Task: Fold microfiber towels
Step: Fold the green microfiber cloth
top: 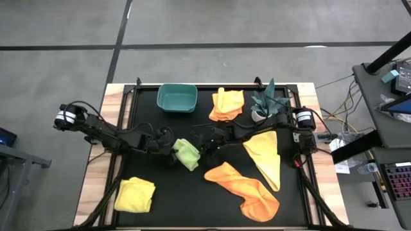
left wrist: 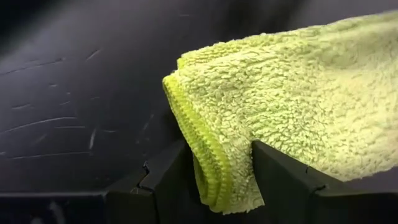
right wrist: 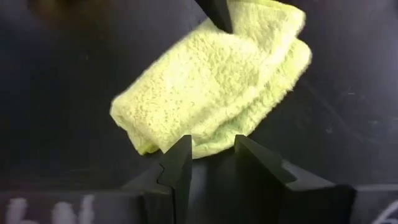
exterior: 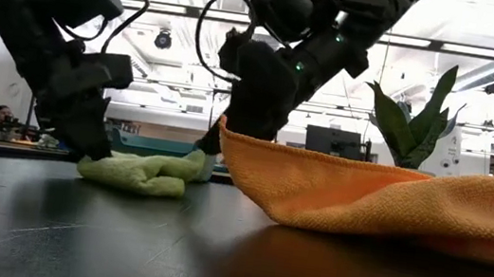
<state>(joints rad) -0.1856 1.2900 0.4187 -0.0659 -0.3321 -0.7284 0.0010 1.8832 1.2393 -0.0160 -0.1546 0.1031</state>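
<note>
Lime green towel [top: 187,154]: we see it bunched mid-mat, between both grippers.
Left gripper [left wrist: 227,186]: we see it pinching the towel's stitched hem.
Right gripper [right wrist: 211,155]: open just short of the towel.
Handling: we judge it light, limp, plush; hold the hems.
Others: 2 orange, 2 yellow towels lie apart.

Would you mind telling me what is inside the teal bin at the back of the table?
The teal bin looks empty: the high view shows only its bare teal floor and walls. Nothing covers it. What lies under the bin cannot be seen.
</note>
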